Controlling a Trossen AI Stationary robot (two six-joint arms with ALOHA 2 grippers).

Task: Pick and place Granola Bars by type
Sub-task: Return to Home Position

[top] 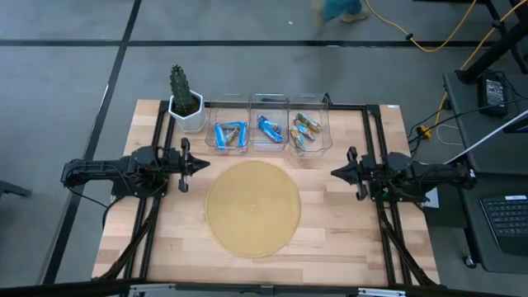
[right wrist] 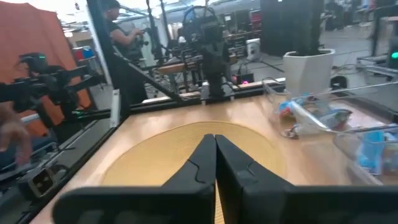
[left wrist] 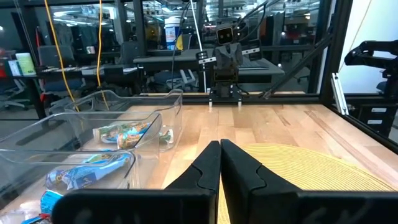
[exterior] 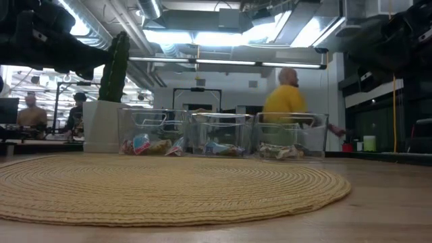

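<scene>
The granola bars lie in three clear bins at the table's far side: blue-and-silver ones in the left bin (top: 230, 134), bright blue ones in the middle bin (top: 269, 129), brown/gold ones in the right bin (top: 305, 130). My left gripper (top: 206, 165) hovers shut at the mat's left edge, its fingertips together in the left wrist view (left wrist: 220, 144). My right gripper (top: 334, 172) hovers shut at the mat's right edge, fingertips together in the right wrist view (right wrist: 214, 138). Neither holds anything.
A round woven mat (top: 252, 206) lies in the table's middle between the grippers. A potted cactus (top: 185, 101) stands left of the bins at the far-left corner. Black rails (top: 373, 148) frame the table. A person in yellow (exterior: 286, 101) is in the room behind.
</scene>
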